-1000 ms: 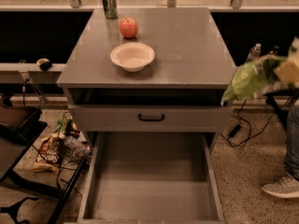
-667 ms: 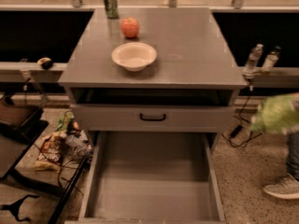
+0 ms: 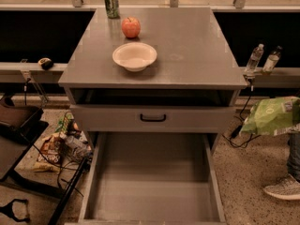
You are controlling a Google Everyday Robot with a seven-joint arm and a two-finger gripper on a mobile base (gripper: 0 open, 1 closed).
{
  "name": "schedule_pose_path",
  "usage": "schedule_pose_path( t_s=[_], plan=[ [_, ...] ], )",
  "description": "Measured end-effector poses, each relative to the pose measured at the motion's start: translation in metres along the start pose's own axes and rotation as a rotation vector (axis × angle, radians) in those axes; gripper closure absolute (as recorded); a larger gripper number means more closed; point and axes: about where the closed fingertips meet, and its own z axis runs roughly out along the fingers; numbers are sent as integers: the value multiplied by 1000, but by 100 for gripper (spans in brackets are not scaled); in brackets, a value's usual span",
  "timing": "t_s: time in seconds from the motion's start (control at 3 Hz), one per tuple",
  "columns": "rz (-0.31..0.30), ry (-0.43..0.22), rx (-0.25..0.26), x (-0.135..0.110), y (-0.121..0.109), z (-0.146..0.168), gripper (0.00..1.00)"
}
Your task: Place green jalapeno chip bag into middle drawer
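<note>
Nearest, the middle drawer (image 3: pixel 150 196) stands pulled open, its grey floor bare. Off to its right, beyond the cabinet, the green jalapeno chip bag (image 3: pixel 272 116) hangs in the air above a sneaker (image 3: pixel 283 189). The pincer is out of view past the frame's edge, so I cannot tell its grip. Farther back, the counter (image 3: pixel 197 55) carries a white bowl (image 3: pixel 134 56), an apple (image 3: pixel 131 27) and a soda can (image 3: pixel 111 2). Swung in low, the bag could snag the drawer's right wall and fall outside.

Lit warm and fairly bright from overhead. Faint sheen on the desk (image 3: pixel 187 55) top. Deep shadow under its overhang and in side recesses. Soft throughout; blurred at the green jalapeno chip bag (image 3: pixel 274 116), right edge.
</note>
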Motion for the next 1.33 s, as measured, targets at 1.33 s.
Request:
schedule_pose_path(
  t_s=[1.33],
  plan=[
    [-148, 192, -357, 76, 253, 247, 100]
  ],
)
